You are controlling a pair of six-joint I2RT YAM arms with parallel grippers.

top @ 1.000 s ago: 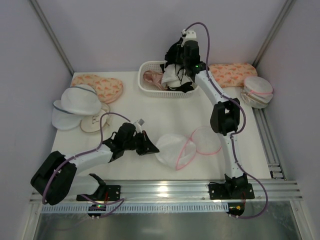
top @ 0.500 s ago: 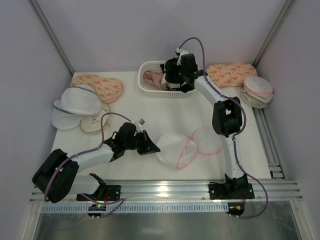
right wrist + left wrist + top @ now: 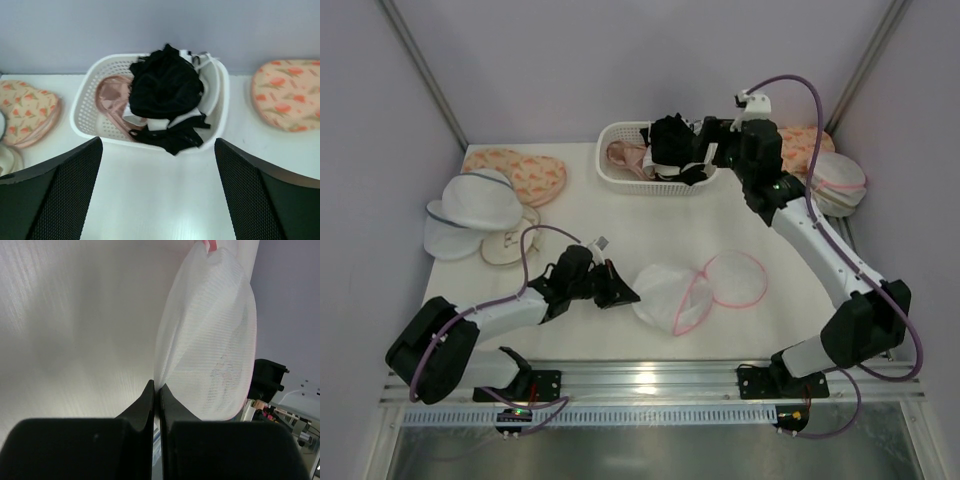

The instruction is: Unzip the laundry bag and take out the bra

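The laundry bag (image 3: 665, 290) lies unzipped at the front middle of the table, its pink-rimmed lid (image 3: 735, 278) flipped open to the right. My left gripper (image 3: 624, 294) is shut on the bag's left mesh edge; in the left wrist view its tips (image 3: 156, 388) pinch the white mesh of the laundry bag (image 3: 210, 340). A black bra (image 3: 670, 142) lies heaped in the white basket (image 3: 620, 172), over a pink bra (image 3: 625, 153). My right gripper (image 3: 708, 150) hovers open by the basket's right end. In the right wrist view the black bra (image 3: 165, 85) sits beyond its wide-apart fingers (image 3: 50, 195).
Floral pads lie at back left (image 3: 515, 172) and back right (image 3: 790, 145). White mesh domes with grey-blue rims (image 3: 470, 205) and a beige cup (image 3: 510, 245) sit on the left. A stack of pink-rimmed mesh bags (image 3: 835, 182) rests at the right edge.
The right gripper opened and let the black bra drop into the basket, then drew back to the right as its elbow swung out. The left gripper kept its hold.
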